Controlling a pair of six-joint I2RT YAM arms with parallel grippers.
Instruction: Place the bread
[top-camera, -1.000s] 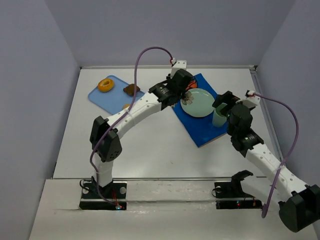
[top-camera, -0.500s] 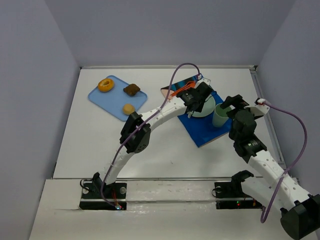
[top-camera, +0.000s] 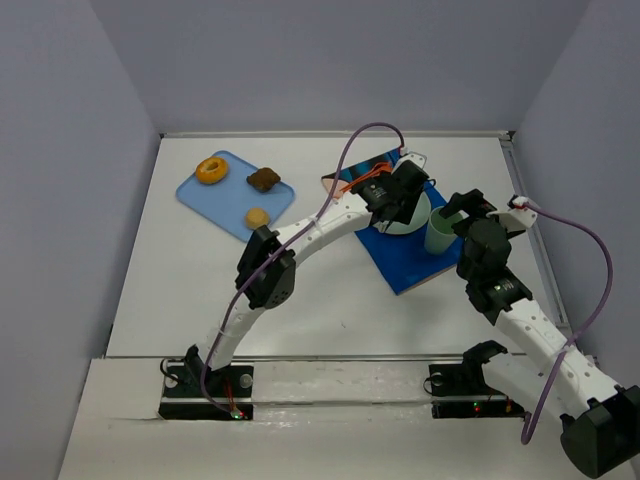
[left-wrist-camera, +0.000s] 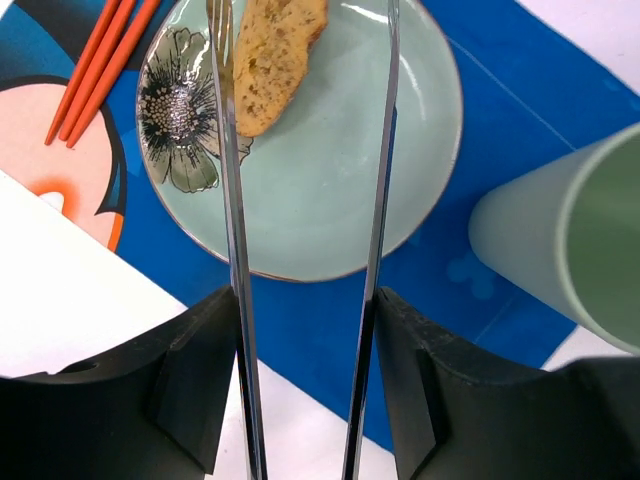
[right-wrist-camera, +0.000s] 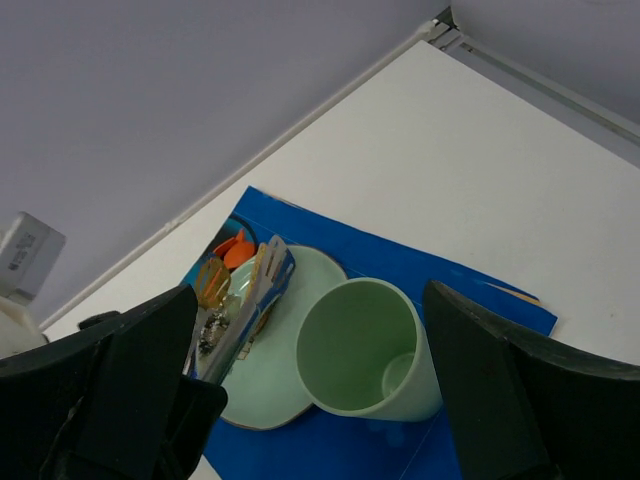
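While the bread (left-wrist-camera: 268, 60) lies flat on the plate (left-wrist-camera: 340, 180), up by the far rim next to the painted flower (left-wrist-camera: 180, 120), the left gripper (left-wrist-camera: 307, 60) hangs right over it. Its thin metal fingers (left-wrist-camera: 232, 220) stand apart, wider than the slice. One runs along the slice's edge and the other has bare plate between it and the crust, so nothing is pinched. To my eye this slice looks as good as placed! Now the slice itself: thin, seeded, toasted-looking, surely light, fairly stiff but crumbly, the kind that snaps or sheds if squeezed hard. Narrow blades like these would bite best across its short width, near the middle, with a gentle close. Grab a tapered end and it may pivot or break off. That glazed plate looks slick too, so a nudge could send the slice skating. Over on the other side, the right gripper (top-camera: 462, 208) sits by the cup (right-wrist-camera: 365, 350), jaws spread wide and nothing held, as far as its wrist view shows. Plate and cup share the blue mat (left-wrist-camera: 300, 330), with the cutlery (left-wrist-camera: 100, 50) alongside.
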